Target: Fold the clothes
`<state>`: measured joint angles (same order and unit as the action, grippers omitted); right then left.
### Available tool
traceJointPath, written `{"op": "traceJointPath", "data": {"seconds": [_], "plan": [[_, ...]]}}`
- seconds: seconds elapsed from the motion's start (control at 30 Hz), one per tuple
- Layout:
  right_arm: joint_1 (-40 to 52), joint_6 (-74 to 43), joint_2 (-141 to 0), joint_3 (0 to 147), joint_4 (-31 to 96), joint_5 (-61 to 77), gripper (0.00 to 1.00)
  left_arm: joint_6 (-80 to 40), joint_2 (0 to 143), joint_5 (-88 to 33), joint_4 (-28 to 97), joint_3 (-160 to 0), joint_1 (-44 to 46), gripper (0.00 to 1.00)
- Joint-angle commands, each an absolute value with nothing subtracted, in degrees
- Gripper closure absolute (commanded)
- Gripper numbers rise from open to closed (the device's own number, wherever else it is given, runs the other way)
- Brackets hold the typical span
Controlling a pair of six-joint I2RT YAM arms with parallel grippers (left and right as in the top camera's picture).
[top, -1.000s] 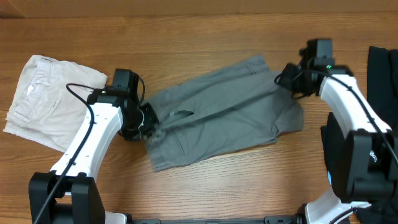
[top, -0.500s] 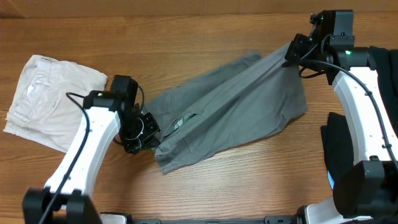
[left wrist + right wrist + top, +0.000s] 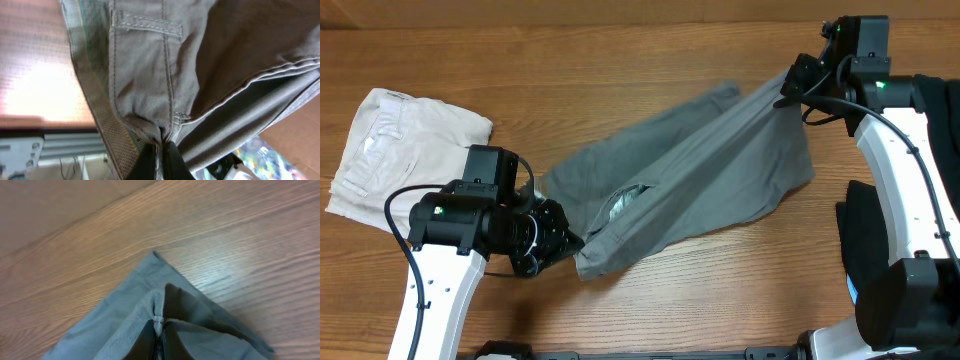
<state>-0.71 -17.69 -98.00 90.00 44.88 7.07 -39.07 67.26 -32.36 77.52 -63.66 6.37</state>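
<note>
Grey shorts [image 3: 720, 170] stretched between left gripper [image 3: 563, 240] and right gripper [image 3: 787, 90], each clenched on an end (no fold made yet).

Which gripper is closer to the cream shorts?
Left. The left gripper pinches the grey shorts near the cream shorts; the right gripper holds the grey shorts' other end, far across the table.

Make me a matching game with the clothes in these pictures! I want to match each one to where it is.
Things:
1. grey shorts
2. cream shorts
3. black garment

Places:
A. at the right edge of the overhead view
B. lying on the left side of the table
C. stretched between the left gripper and the right gripper

Pairs: 1-C, 2-B, 3-A
</note>
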Motion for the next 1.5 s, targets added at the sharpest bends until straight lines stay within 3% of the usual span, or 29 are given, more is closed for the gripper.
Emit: {"op": "traceJointPath", "data": {"seconds": [0.0, 0.27, 1.03, 1.1, 1.13, 1.17, 1.2, 1.23, 1.27, 1.37, 1.47], "plan": [[-2.52, -17.32, -98.32, 91.90, 41.15, 0.75, 0.96, -40.64, 66.30, -25.30, 81.21, -63.77, 6.02, 0.96], [-0.12, -17.28, -103.02, 91.88, 36.10, 2.61, 0.96, -48.95, 66.57, -4.27, 76.18, -63.75, 6.02, 0.96], [2.72, -17.32, -116.62, 91.88, 22.31, 2.72, 0.96, -58.06, 84.79, 12.58, 63.44, -61.21, 5.96, 0.95], [3.36, -17.30, -117.16, 91.88, 21.23, 2.66, 0.96, -60.31, 86.54, 14.63, 61.82, -61.21, 5.96, 0.90], [3.66, -17.32, -117.43, 91.88, 21.04, 2.66, 0.96, -60.84, 87.46, 15.57, 60.66, -61.21, 5.96, 0.82], [3.79, -17.30, -117.54, 91.88, 21.08, 2.61, 0.94, -60.88, 88.40, 16.01, 58.92, -61.21, 5.96, 0.70], [3.79, -17.30, -117.64, 91.88, 21.41, 2.39, 0.80, -60.51, 89.49, 16.14, 56.66, -61.21, 5.96, 0.51], [3.79, -17.32, -117.64, 91.88, 22.13, 1.96, 0.64, -59.92, 90.43, 16.29, 54.63, -61.23, 5.93, 0.40], [3.75, -17.34, -117.51, 91.90, 22.96, 1.26, 0.56, -59.72, 90.85, 16.32, 53.25, -61.23, 5.78, 0.32], [2.46, -17.32, -115.79, 91.92, 26.57, -0.71, 0.30, -58.11, 91.00, 15.94, 50.74, -62.41, 4.03, 0.27], [-0.05, -17.34, -112.53, 91.92, 30.98, -1.30, 0.28, -53.56, 90.54, 14.66, 52.42, -67.40, 1.50, 0.30]]}}
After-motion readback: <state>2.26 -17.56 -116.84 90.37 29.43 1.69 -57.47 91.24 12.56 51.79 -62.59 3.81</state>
